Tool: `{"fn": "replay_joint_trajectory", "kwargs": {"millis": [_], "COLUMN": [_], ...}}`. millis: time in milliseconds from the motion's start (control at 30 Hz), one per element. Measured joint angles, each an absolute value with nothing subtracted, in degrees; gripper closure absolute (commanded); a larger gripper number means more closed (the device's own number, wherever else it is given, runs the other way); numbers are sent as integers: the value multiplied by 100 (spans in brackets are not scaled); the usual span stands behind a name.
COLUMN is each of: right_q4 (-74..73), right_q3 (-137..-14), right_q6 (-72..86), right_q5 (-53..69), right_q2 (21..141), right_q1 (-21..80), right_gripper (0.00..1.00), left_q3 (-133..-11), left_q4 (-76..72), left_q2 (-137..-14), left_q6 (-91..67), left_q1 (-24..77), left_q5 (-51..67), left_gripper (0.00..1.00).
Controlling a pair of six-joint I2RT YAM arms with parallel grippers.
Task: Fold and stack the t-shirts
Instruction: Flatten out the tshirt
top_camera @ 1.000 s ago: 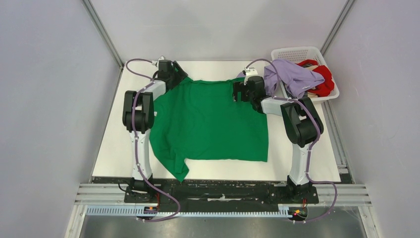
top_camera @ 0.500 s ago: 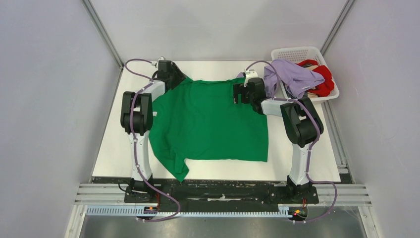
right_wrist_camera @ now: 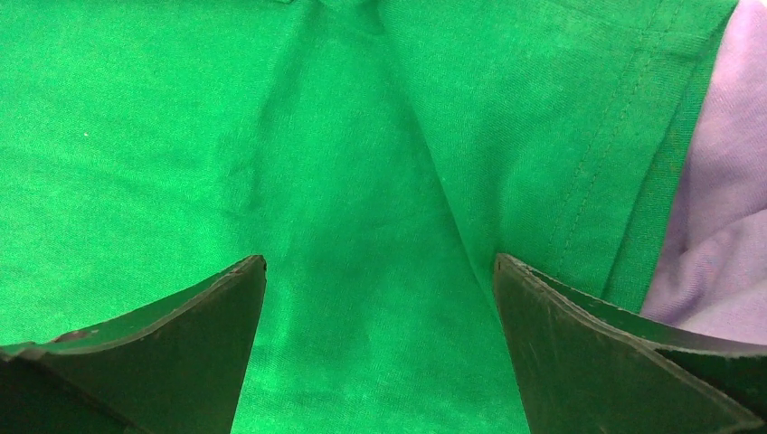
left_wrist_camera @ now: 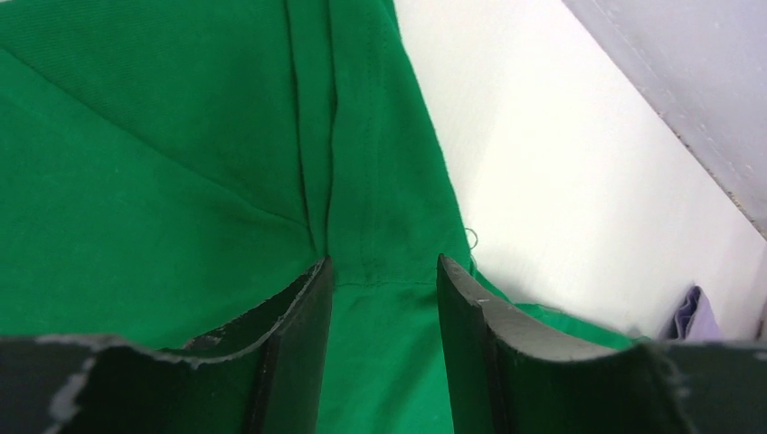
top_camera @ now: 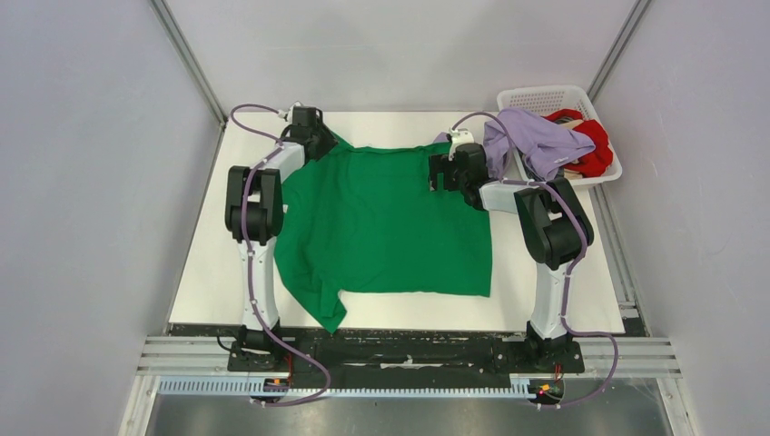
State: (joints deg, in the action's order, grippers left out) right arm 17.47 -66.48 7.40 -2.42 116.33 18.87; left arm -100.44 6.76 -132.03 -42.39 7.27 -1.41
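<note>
Both grippers sit at the green t-shirt point(top_camera: 390, 222)'s far corners: left gripper point(left_wrist_camera: 384, 280) half-closed over its hem, right gripper point(right_wrist_camera: 380, 271) spread wide.

no readable text, labels or numbers show in any view.

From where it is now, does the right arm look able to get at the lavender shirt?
Probably yes: the lavender shirt drapes over the basket rim just beside the open right pincer, with nothing between them.
</note>
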Motion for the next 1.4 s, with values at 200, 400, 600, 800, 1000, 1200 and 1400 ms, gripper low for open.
{"fn": "replay_joint_trajectory", "kwargs": {"millis": [200,400,600,800,1000,1200,1400], "right_q4": [1747,1747,1747,1747,1747,1750,1747], "right_q3": [-6635,-6632,-6628,-6628,-6628,-6628,-6626], "right_q6": [740,740,742,740,742,742,742], "right_q5": [-242,-239,-239,-239,-239,-239,-239], "right_q2": [11633,11633,11633,11633,11633,11633,11633], "right_q1": [1872,1850,1846,1835,1813,1800,1767], "right_gripper": [2,2,2,2,2,2,2], "left_q3": [-10047,-10289,-10379,-10530,-10661,-10770,-10833], "left_q4": [784,810,810,810,805,801,766], "left_q2": [-13242,-13482,-13559,-13638,-13684,-13867,-13915], "left_q6": [-4241,-4246,-4257,-4263,-4281,-4287,-4351], "left_q1": [729,749,751,751,753,751,751], "left_q5": [-215,-294,-301,-301,-285,-270,-244], "left_gripper": [53,60,68,76,78,79,98]}}
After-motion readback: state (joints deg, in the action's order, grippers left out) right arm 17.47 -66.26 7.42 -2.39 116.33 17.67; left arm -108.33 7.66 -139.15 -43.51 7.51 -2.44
